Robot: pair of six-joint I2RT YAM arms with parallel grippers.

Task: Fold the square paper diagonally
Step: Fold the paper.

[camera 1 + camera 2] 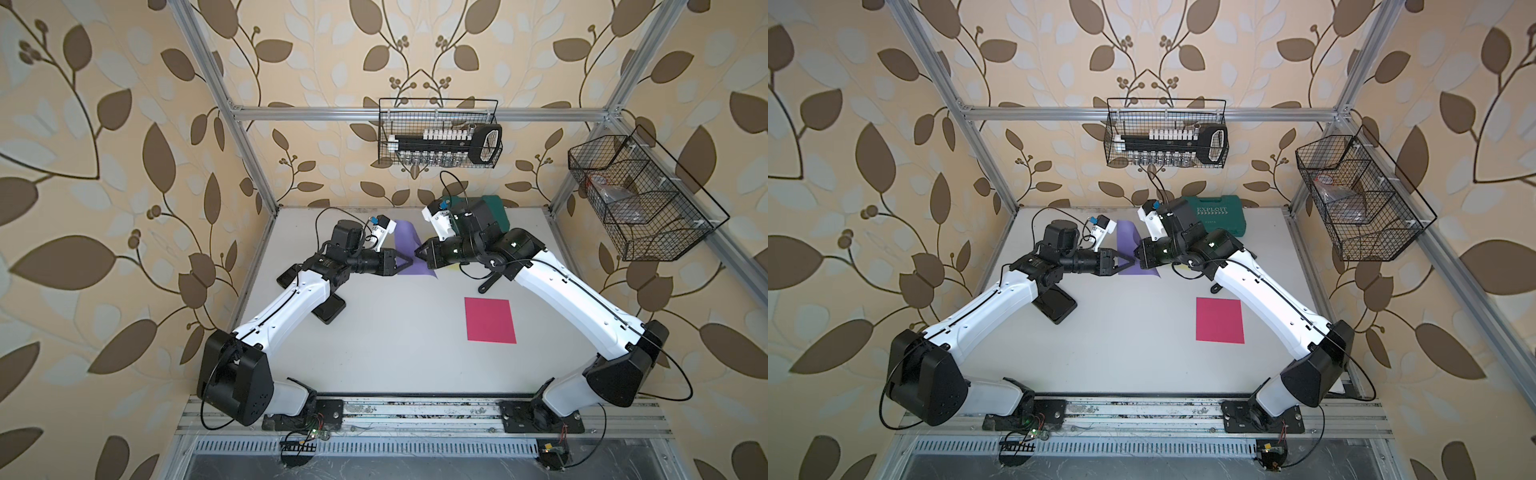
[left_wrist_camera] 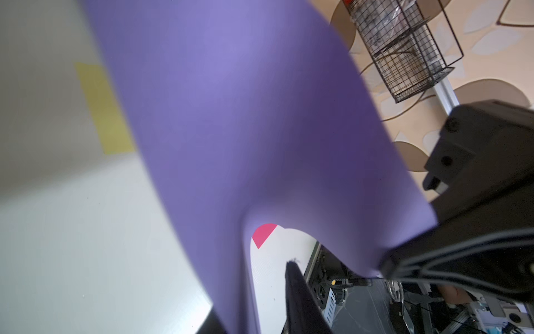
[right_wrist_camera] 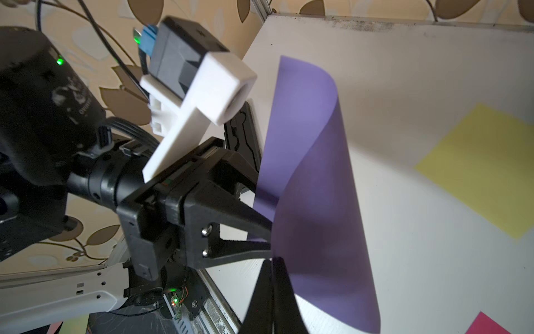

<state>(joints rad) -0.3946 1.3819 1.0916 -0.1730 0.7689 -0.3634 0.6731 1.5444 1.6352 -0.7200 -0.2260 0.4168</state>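
Observation:
The purple square paper (image 1: 408, 243) (image 1: 1126, 237) is lifted off the white table (image 1: 395, 353) at the back middle and bends in a curve. My right gripper (image 1: 417, 252) (image 3: 271, 260) is shut on its edge. Facing it, my left gripper (image 1: 409, 263) (image 1: 1131, 262) stands open, its jaws a little apart on either side of the same edge. In the left wrist view the paper (image 2: 245, 115) runs along one finger with a gap to the other fingertip (image 2: 292, 269). The right wrist view shows the paper (image 3: 318, 202) entering between the left gripper's fingers (image 3: 254, 219).
A pink paper (image 1: 490, 320) (image 1: 1220, 320) lies flat to the front right. A yellow paper (image 3: 476, 167) (image 2: 107, 110) lies under the right arm. A green tool case (image 1: 1214, 214) stands at the back. A black flat object (image 1: 1054, 307) lies under the left arm. Wire baskets (image 1: 438, 133) (image 1: 640, 199) hang on the frame.

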